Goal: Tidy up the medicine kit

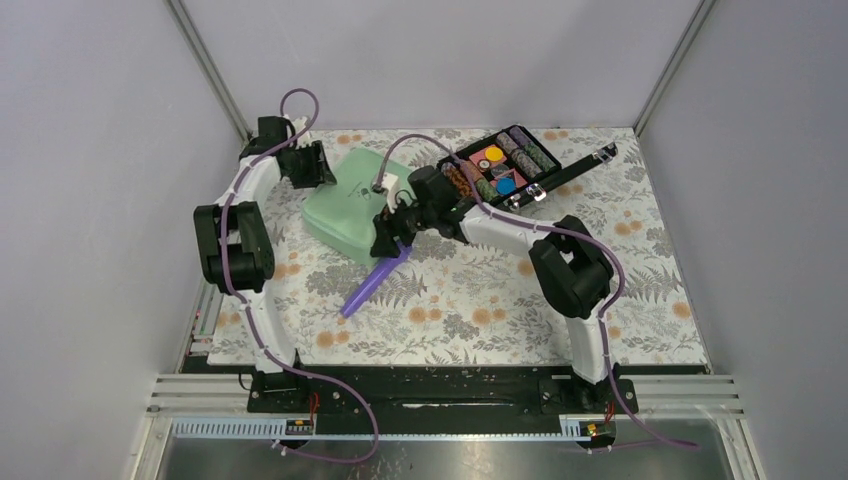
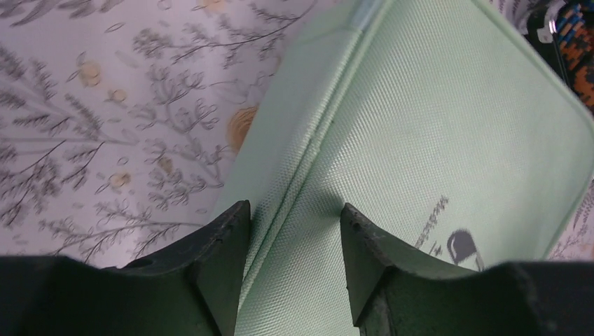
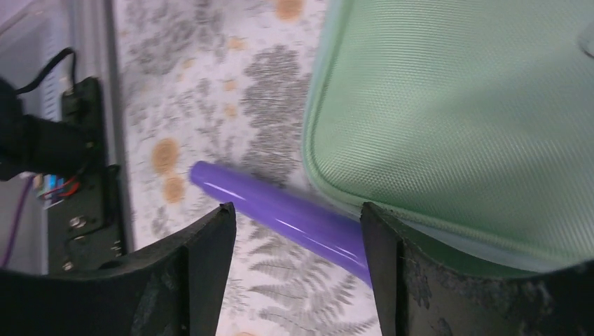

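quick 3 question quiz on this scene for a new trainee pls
1. True or false: the purple tube lies inside the black case.
2. What shows between the open fingers of the right gripper? A the purple tube; B an orange disc; C a strap.
3. Fill in: the left gripper hangs over the green kit with its jaws ____.

Key: 1 false, it lies on the table beside the kit. 2 A. 3 open.
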`<state>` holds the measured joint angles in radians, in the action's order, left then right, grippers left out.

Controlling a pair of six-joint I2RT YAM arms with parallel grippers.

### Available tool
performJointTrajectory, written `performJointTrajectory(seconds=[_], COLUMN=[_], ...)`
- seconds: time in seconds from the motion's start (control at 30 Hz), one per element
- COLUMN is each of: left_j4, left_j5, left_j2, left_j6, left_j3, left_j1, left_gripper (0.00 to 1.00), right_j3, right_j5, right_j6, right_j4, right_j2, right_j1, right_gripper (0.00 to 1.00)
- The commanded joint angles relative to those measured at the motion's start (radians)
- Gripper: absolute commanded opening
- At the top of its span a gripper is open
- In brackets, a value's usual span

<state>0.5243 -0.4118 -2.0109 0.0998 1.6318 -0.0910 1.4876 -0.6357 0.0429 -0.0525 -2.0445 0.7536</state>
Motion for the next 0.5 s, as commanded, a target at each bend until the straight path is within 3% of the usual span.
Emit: performJointTrajectory(seconds=[0.0,0.37,0.47], left_j4=[0.045,0.06,0.03], left_j5=[-0.127,-0.165,-0.163], left_j2=[-0.014,-0.04,-0.026], left_j6=[-0.057,-0.275,-0.256], left_j3=[0.069,0.092,0.082], left_j1=[0.084,0.162,0.169], left_gripper=[0.49,0.42,0.46], right_j3=[-0.005,0.002,0.033], right_j5=[-0.108,-0.216,-0.243], right_j6=[-0.035,-0.037,0.101], right_j4=[0.001,0.044,0.164], right_j2=[0.038,0.236,0.259], right_j1=[0.04,-0.08,-0.128], right_gripper=[0.73,0.8,0.81])
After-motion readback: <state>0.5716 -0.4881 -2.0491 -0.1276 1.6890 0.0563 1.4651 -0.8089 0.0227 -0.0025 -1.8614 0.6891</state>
